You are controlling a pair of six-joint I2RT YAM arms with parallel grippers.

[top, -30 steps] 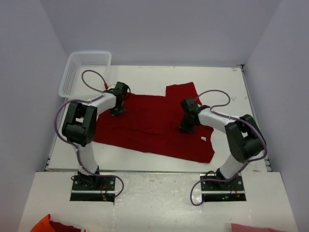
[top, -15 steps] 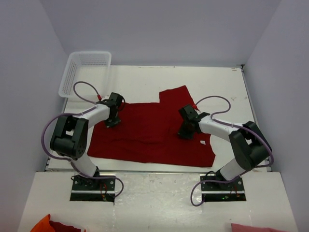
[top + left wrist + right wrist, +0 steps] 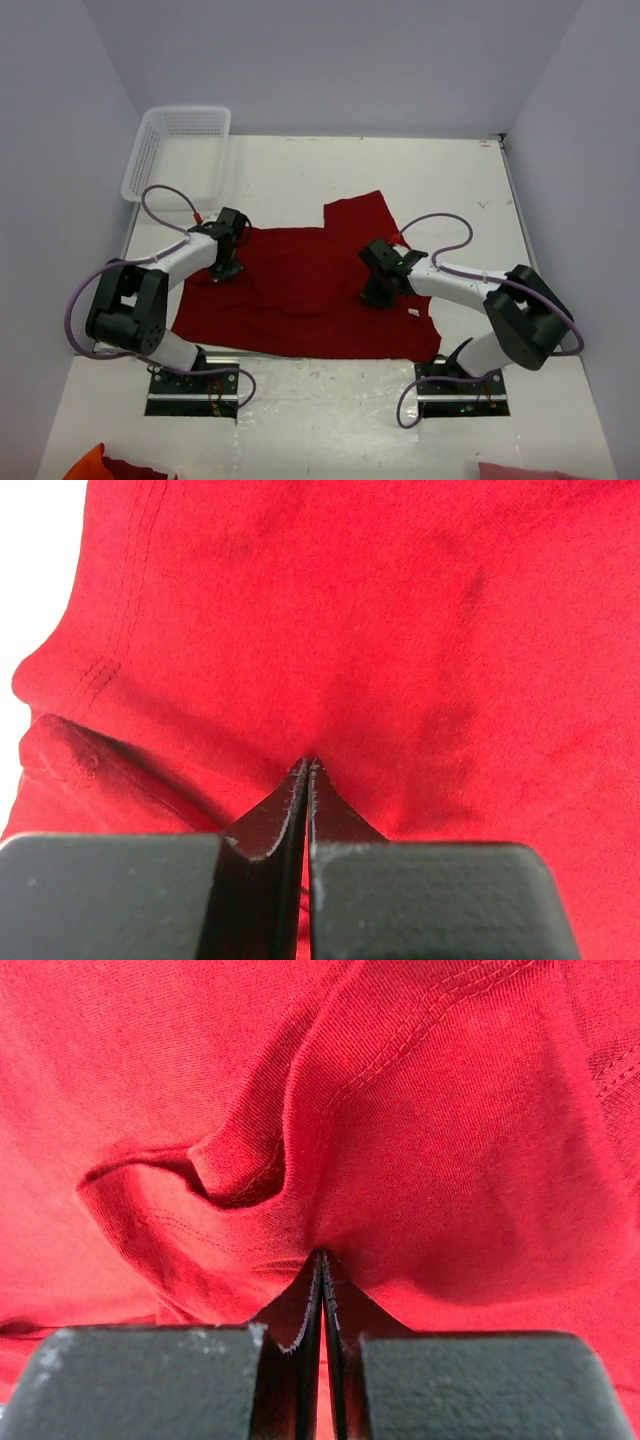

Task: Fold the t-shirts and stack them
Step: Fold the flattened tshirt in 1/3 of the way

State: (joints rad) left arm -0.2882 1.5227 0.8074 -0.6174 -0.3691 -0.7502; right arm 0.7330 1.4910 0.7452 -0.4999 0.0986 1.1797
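You have the dark red short-sleeved cloth t-shirt (image 3: 300,300) spread on the white counter (image 3: 330,170), close to its near edge; your left end effector (image 3: 227,270) is clamped on cloth by the shirt's left edge; your right end effector (image 3: 374,296) is clamped on a puckered fold towards its right side.

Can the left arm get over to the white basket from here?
Probably, yes: only bare table lies between the left arm and the basket at the far left corner. But its jaws are shut on the t-shirt, so it would drag the cloth unless it lets go.
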